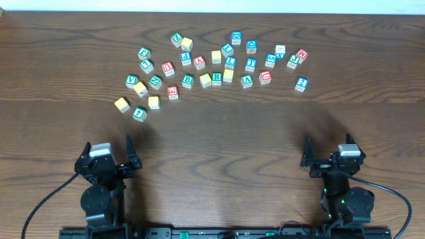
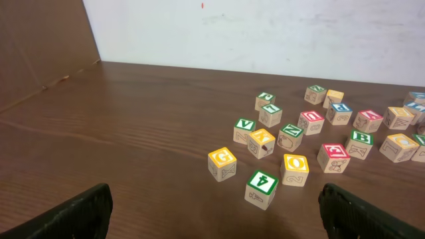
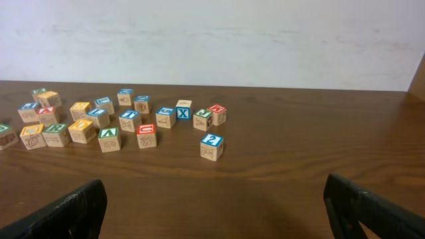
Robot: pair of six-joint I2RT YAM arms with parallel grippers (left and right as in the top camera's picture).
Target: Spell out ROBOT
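Left gripper (image 1: 108, 143), right gripper (image 1: 329, 141): we saw both released, empty | green R cube (image 1: 216, 78), green B cube (image 1: 188, 81): lay well ahead

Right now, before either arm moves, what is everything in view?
alphabet cubes: about thirty, wood with green, blue, red or yellow tops, scattered over the table's far half
green R cube: one, mid-cluster
green B cube: one, left of the R, a yellow cube between them
blue 2 cube: one, apart at the cluster's right edge
table: one, dark brown wood
wall: white, behind the table
left gripper: one, black, open, empty, near edge
right gripper: one, black, open, empty, near edge
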